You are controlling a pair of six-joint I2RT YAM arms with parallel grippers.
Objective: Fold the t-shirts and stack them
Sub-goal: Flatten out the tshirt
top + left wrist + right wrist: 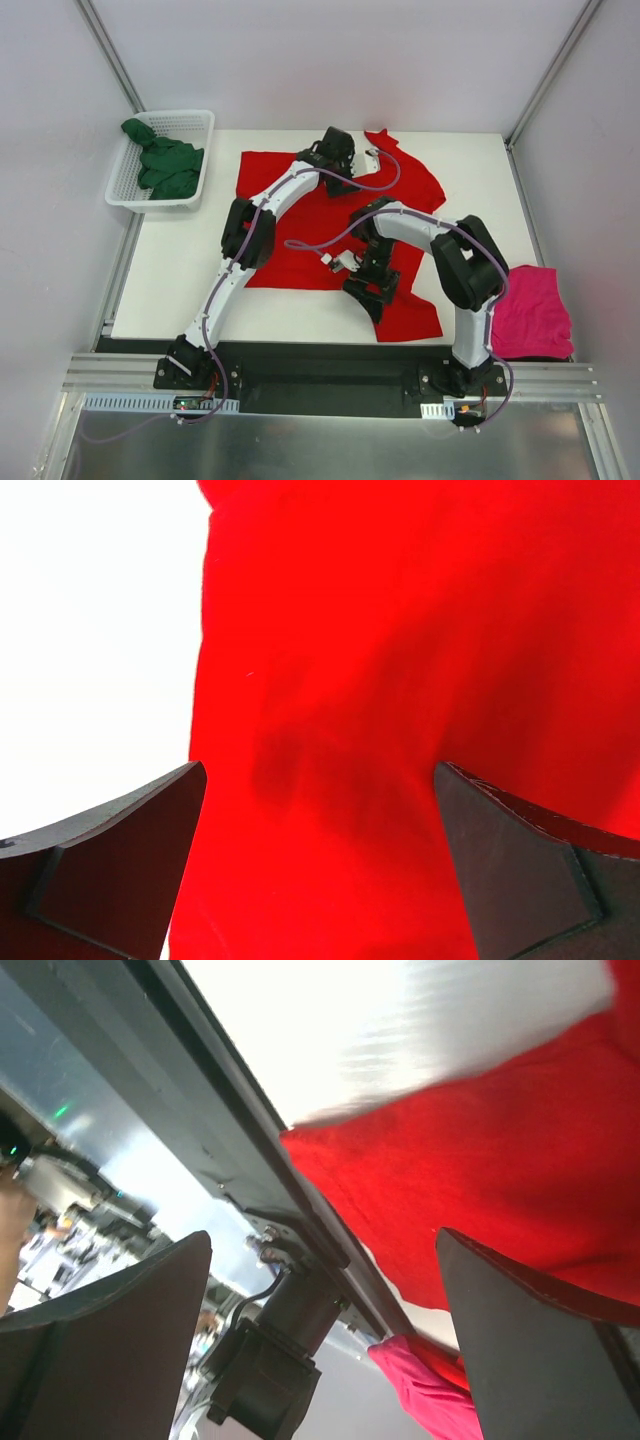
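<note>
A bright red t-shirt [300, 235] lies spread over the middle of the white table [180, 270]. My left gripper [338, 162] hangs open over the shirt's far part; in the left wrist view the red t-shirt [400, 680] fills the gap between the fingers of the left gripper [320, 810]. My right gripper [372, 296] is open low over the shirt's near right part. In the right wrist view the right gripper [325, 1300] holds nothing, with the red t-shirt [500, 1150] beyond it. A magenta-pink t-shirt [532, 312] lies folded at the table's right edge. A dark green t-shirt [165, 165] sits bunched in a basket.
The white mesh basket [195, 122] stands on the table's far left corner. A metal rail [330, 385] with both arm bases runs along the near edge. The right wrist view shows the arm base [270, 1360] and the pink t-shirt [430, 1400] below the table edge.
</note>
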